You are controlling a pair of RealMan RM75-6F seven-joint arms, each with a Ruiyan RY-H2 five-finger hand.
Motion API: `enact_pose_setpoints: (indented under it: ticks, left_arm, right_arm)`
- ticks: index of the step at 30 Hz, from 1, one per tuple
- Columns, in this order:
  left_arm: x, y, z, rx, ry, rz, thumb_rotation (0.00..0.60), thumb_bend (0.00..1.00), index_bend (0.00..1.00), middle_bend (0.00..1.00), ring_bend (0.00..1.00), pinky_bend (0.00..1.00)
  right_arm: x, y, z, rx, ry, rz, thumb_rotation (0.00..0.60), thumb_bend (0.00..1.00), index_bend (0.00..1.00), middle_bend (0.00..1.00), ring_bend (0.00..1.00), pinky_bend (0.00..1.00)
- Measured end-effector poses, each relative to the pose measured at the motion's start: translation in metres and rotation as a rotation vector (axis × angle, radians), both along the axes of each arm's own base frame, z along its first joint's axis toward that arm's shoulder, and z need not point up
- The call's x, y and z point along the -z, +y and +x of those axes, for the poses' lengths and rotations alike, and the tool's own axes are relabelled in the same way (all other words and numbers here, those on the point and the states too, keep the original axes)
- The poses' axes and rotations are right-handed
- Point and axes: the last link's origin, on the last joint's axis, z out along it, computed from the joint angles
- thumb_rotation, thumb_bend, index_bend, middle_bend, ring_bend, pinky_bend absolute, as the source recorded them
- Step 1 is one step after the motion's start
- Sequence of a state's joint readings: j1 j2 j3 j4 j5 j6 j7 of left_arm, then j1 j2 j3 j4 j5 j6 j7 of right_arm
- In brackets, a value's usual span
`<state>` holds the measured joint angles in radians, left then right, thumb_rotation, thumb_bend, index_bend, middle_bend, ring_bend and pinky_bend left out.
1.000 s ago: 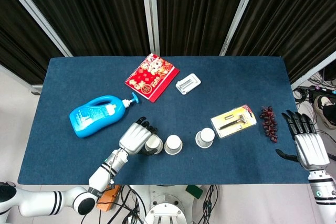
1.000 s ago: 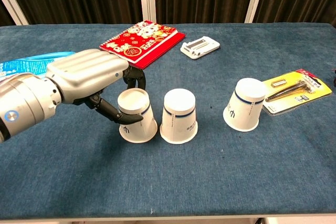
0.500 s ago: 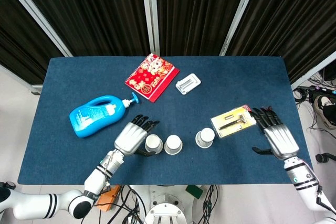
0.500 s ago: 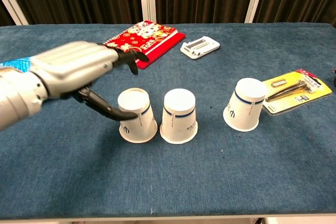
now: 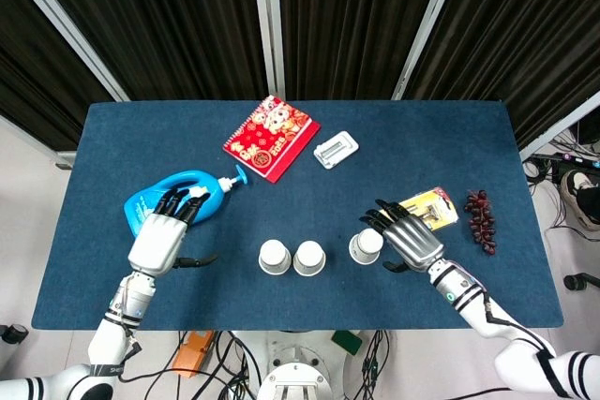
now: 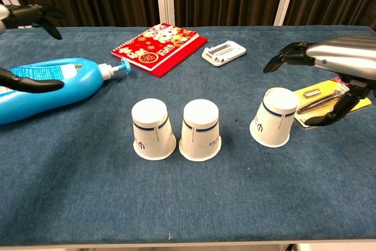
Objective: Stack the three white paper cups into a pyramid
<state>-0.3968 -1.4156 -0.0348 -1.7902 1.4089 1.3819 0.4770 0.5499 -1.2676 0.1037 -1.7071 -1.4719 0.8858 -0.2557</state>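
Observation:
Three white paper cups stand upside down on the blue table. The left cup and middle cup sit side by side near the front edge. The third cup stands apart to the right. My right hand hovers open just right of that third cup, fingers spread, holding nothing. My left hand is open and well to the left of the cups, over the soap bottle's near end.
A blue soap bottle lies at the left. A red notebook and a small white holder lie at the back. A packaged razor and dark grapes lie right of the cups.
My left hand let go of the left cup and drew back to the left. My right hand came in from the far right to beside the third cup.

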Motion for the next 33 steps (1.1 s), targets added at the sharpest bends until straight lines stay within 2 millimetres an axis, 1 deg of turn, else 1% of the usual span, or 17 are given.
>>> enact_pose_setpoints:
  ticks: [2,6,9,11,15,18,21,24,27,28,30,33]
  left_arm:
    - [-0.002,-0.001,-0.004,-0.013,-0.008,0.004,0.327,0.12,0.1,0.21,0.11,0.12]
    - [-0.006,-0.004,-0.012,-0.031,-0.014,0.012,0.325,0.12,0.1,0.21,0.1,0.12]
    - [-0.007,-0.006,-0.015,-0.037,-0.011,0.015,0.325,0.12,0.1,0.21,0.1,0.12]
    - [-0.008,-0.006,-0.016,-0.039,-0.011,0.018,0.326,0.12,0.1,0.21,0.1,0.12]
    - [-0.013,-0.008,-0.019,-0.043,-0.007,0.028,0.326,0.12,0.1,0.21,0.1,0.12]
    - [-0.017,-0.01,-0.023,-0.048,0.001,0.035,0.326,0.12,0.1,0.21,0.1,0.12]
    - [-0.022,-0.013,-0.028,-0.06,0.017,0.04,0.328,0.12,0.1,0.21,0.1,0.12]
    - [-0.027,-0.017,-0.034,-0.078,0.025,0.045,0.325,0.12,0.1,0.21,0.1,0.12]
    - [-0.031,-0.022,-0.04,-0.097,0.023,0.052,0.326,0.12,0.1,0.21,0.1,0.12]
    - [-0.031,-0.023,-0.042,-0.103,0.022,0.053,0.326,0.12,0.1,0.21,0.1,0.12]
    - [-0.033,-0.026,-0.046,-0.117,0.019,0.054,0.325,0.12,0.1,0.21,0.1,0.12]
    - [-0.033,-0.028,-0.05,-0.13,0.018,0.051,0.326,0.12,0.1,0.21,0.1,0.12]
  right_arm:
    - [0.004,-0.003,0.002,-0.004,0.014,0.003,0.6,0.39,0.29,0.28,0.13,0.21]
    - [0.012,-0.007,0.006,-0.012,0.023,0.01,0.6,0.39,0.35,0.32,0.17,0.23]
    - [0.017,-0.008,0.008,-0.018,0.021,0.008,0.6,0.41,0.45,0.38,0.23,0.26]
    - [0.018,-0.008,0.008,-0.023,0.023,0.001,0.6,0.42,0.5,0.41,0.26,0.27]
    - [0.012,-0.009,0.01,-0.031,0.014,-0.023,0.6,0.42,0.5,0.41,0.26,0.27]
    - [0.001,-0.008,0.017,-0.045,-0.009,-0.042,0.6,0.42,0.5,0.41,0.26,0.27]
    - [-0.015,-0.008,0.031,-0.07,-0.048,-0.058,0.6,0.42,0.5,0.41,0.26,0.27]
    - [-0.031,-0.008,0.052,-0.106,-0.092,-0.062,0.6,0.42,0.5,0.41,0.26,0.27]
    - [-0.045,-0.008,0.08,-0.156,-0.138,-0.053,0.6,0.42,0.5,0.41,0.26,0.27]
    - [-0.047,-0.008,0.092,-0.179,-0.152,-0.041,0.6,0.42,0.5,0.41,0.26,0.27]
    - [-0.047,-0.008,0.106,-0.208,-0.16,-0.014,0.6,0.42,0.5,0.41,0.26,0.27]
    - [-0.04,-0.008,0.127,-0.249,-0.151,0.038,0.6,0.42,0.5,0.41,0.26,0.27]
